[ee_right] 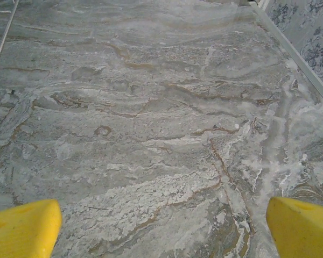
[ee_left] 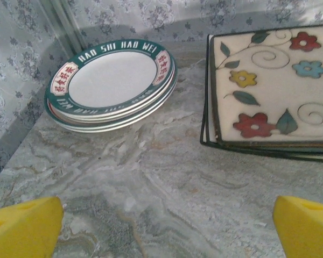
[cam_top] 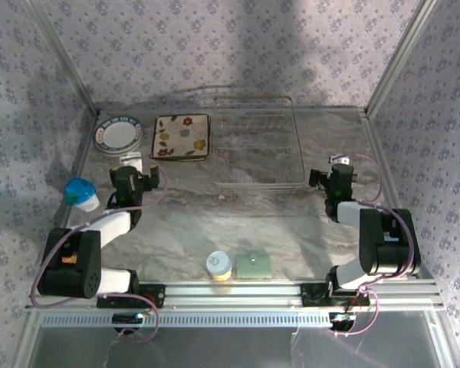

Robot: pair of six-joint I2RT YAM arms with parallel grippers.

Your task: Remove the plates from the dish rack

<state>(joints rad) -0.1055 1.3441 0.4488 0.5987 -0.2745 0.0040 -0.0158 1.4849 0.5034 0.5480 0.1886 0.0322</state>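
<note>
Nearest sit a small jar [cam_top: 218,266], perhaps lidded, and a green pad [cam_top: 253,265]. Left gripper [ee_left: 166,226] and right gripper [ee_right: 162,226] hang spread wide, holding nothing. Beyond, round plates [ee_left: 110,80] and square plates [ee_left: 274,88] lie stacked beside the dish rack [cam_top: 258,146].

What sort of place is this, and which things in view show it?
Probably a robot test cell dressed as a kitchen counter: a wire dish rack and stacked plates on a marble-patterned tabletop, floral-papered panels around it, and two robot arms bolted to a metal rail at its near edge.
</note>
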